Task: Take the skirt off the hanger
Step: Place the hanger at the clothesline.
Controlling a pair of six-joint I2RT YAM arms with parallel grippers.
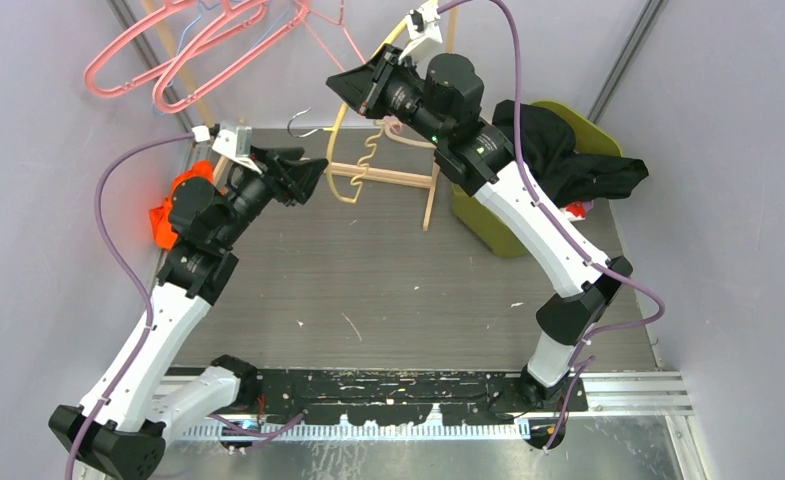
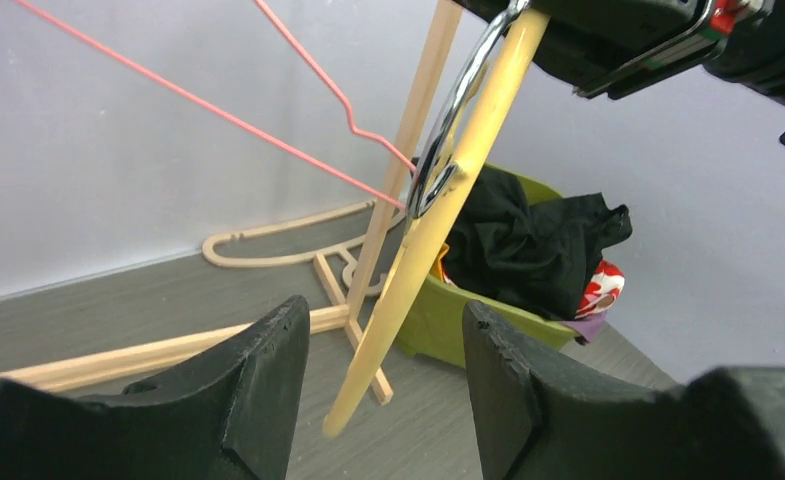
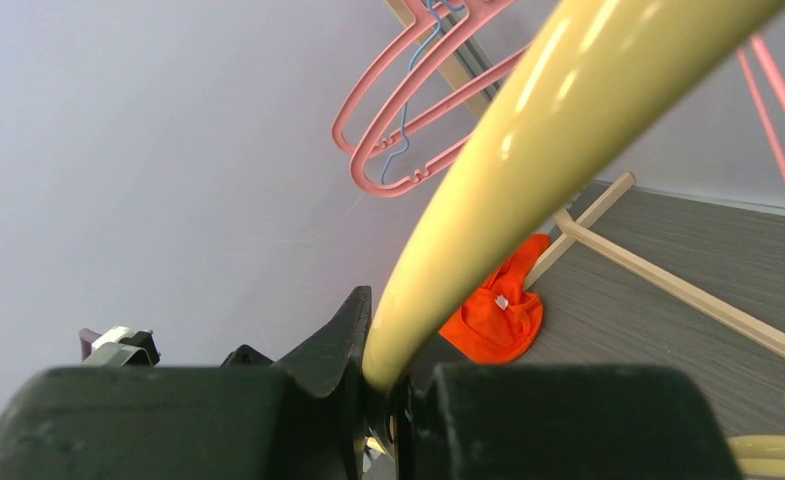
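Hanger [image 2: 438, 220] is bare, clenched in right gripper [image 3: 388, 380]; left gripper [image 2: 386, 312] is released, empty. Skirt [image 1: 568, 150], seemingly the black heap, is off; next, pass hanger to left gripper.

Both arms reach forward and upward with elbows bent; the left gripper [image 1: 313, 175] holds its fingers [image 2: 268, 385] spread apart, the right gripper [image 1: 348, 88] pinches the cream hanger [image 3: 488, 190]

Cream hanger [image 3: 528, 130]: bare, steeply tilted, one arm pinched in my right gripper [image 3: 386, 390], up and left of the green bin [image 2: 438, 320]. Black skirt [image 2: 528, 250]: crumpled, heaped in that bin, spilling over its rim.
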